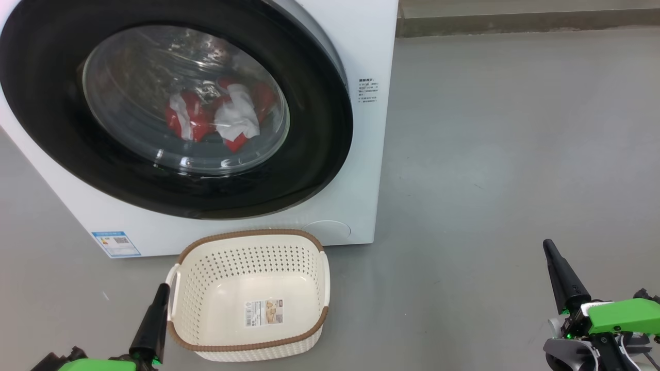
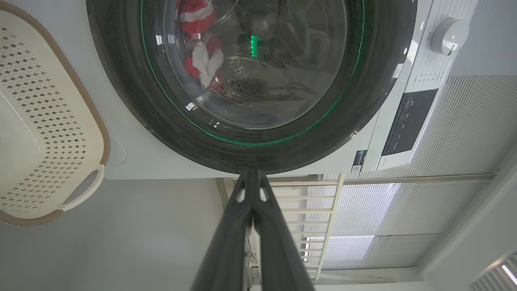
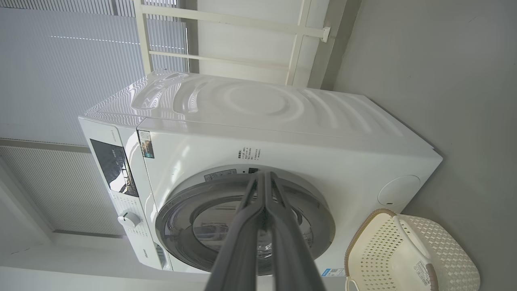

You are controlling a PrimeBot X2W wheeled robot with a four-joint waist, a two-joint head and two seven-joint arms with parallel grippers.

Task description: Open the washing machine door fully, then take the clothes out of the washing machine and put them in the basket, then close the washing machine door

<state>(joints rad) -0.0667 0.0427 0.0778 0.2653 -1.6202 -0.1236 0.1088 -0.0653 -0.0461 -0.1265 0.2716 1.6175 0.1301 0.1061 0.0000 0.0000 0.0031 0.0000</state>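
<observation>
- We saw the washing machine door [image 1: 149, 93] shut, red-white clothes [image 1: 216, 116] behind its glass.
- Basket [image 1: 247, 346] sat on the floor [image 1: 490, 154], just before the washing machine [image 1: 361, 51].
- Left claw [image 2: 252, 178] and right claw [image 3: 263, 176]: fingers pressed together, gripping nothing.

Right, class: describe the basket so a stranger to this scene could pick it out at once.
Find the big white washing machine with its round black-rimmed door. On the grey floor just before it stands the basket. It alone is cream and perforated, with a brown rim and a sticker on its base.
</observation>
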